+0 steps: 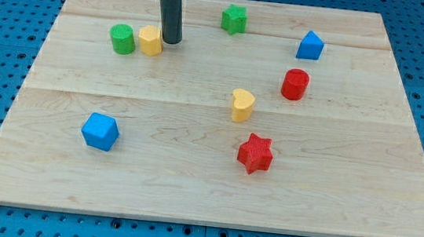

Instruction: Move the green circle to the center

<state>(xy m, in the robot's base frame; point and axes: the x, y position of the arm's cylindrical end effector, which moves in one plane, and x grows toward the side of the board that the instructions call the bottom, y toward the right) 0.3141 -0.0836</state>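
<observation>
My tip, a bare dark rod end (nothing to grasp with), rests on the pale wooden board just right of the yellow hexagon block, whose left side touches the green circle.

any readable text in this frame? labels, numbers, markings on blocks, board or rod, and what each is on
None: no words, numbers, brands or signs show anywhere in the camera view.
The blocks, such as the green circle and the yellow block beside it, have plain faces.
The wooden board shows only grain, and the dark rod ending in my tip, just right of the yellow block, is unmarked.
</observation>
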